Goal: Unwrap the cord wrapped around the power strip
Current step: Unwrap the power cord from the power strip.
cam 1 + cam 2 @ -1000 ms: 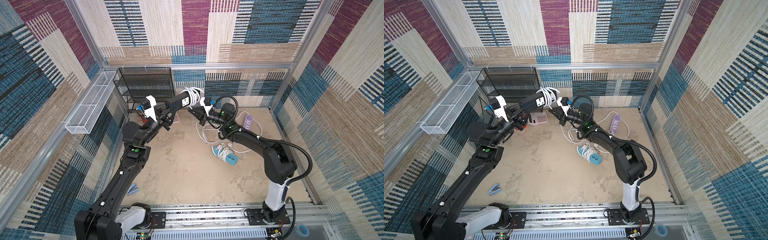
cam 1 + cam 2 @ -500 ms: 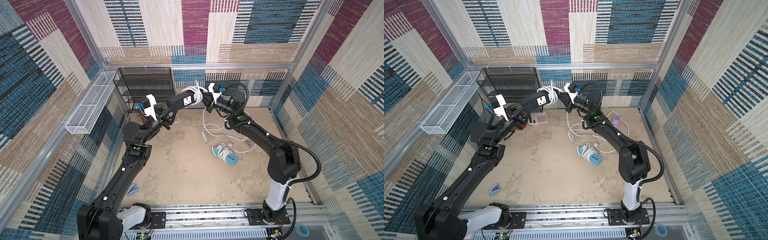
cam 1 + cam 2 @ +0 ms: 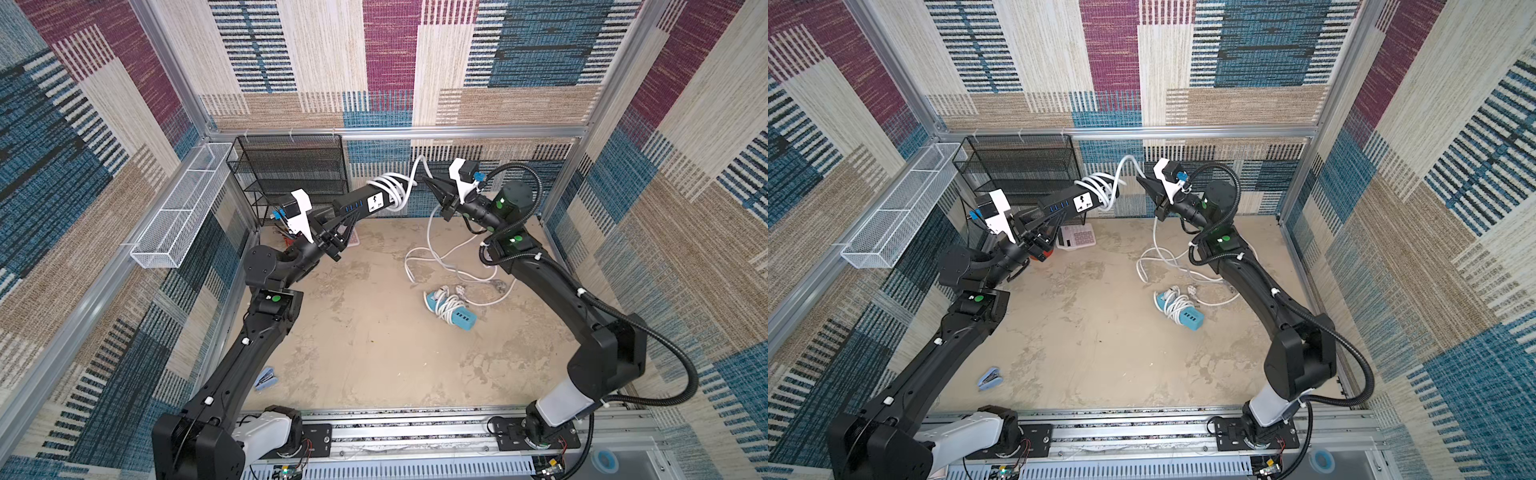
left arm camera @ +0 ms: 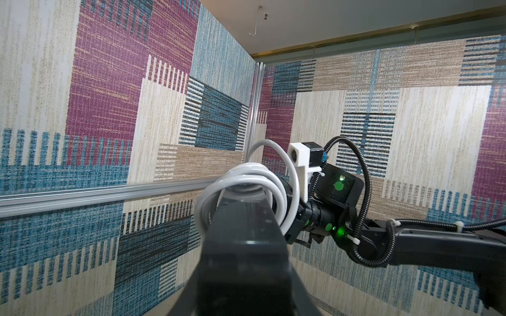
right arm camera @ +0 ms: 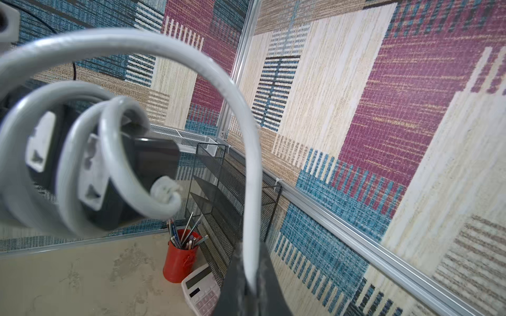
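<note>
On the left, my left hand [image 3: 338, 218] is clenching the near end of the long black power strip [image 3: 365, 203] and holding it in the air, well above the sandy counter [image 3: 365, 340]. The strip's long axis is running from this hand up and to the right, so its free end is pointing almost straight at my right hand [image 3: 430, 183]. The thick white cord [image 3: 390, 189] is sitting in several loose coils around that free end.

Going further right, one loop is rising off the coils and arching over to the right hand. This hand is pinching the cord between closed fingers, just beside the strip's tip. From there the rest of the cord is hanging down to the counter.

I am judging that the right hand is the nearer one to the coils. So the next move has to circle around the strip's axis, not pull along it.
</note>
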`<action>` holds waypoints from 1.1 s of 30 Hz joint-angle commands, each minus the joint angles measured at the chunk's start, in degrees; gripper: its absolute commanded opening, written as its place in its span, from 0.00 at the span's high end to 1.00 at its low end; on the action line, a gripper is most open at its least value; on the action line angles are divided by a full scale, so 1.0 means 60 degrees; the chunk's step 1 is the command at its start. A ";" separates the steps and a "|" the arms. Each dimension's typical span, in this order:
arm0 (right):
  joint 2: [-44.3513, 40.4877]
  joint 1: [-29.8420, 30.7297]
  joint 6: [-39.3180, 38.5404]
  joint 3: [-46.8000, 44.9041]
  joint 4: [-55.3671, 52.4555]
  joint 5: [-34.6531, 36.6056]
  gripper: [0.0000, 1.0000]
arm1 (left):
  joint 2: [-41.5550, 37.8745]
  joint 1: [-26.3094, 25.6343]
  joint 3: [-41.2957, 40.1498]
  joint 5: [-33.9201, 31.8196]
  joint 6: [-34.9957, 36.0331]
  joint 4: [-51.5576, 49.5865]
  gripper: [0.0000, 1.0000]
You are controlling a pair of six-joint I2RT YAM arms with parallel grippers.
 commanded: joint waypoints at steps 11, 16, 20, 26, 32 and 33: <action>-0.3405 0.1200 -0.0642 -0.3214 -0.2405 -0.0965 1.00 | -0.0261 0.0106 0.0019 -0.0958 0.0721 -0.0149 1.00; -0.2818 0.2030 -0.0420 -0.3368 -0.2697 -0.1130 1.00 | -0.0334 0.0108 0.0030 -0.0945 0.0682 -0.0134 1.00; -0.1911 0.2348 -0.0228 -0.3481 -0.2424 -0.1193 1.00 | -0.0339 0.0108 0.0074 -0.0809 0.0476 -0.0027 1.00; -0.0154 0.2397 -0.0072 -0.2737 -0.1618 -0.0860 1.00 | -0.0096 0.0064 0.0154 -0.0505 -0.0237 0.0474 1.00; 0.1766 0.2092 0.0403 -0.0788 -0.0779 -0.0910 1.00 | 0.0159 -0.0071 0.0167 -0.0152 -0.0891 0.1007 1.00; 0.2005 0.1991 0.0512 -0.0494 -0.0648 -0.1000 1.00 | 0.0168 -0.0117 0.0155 -0.0126 -0.0955 0.1044 1.00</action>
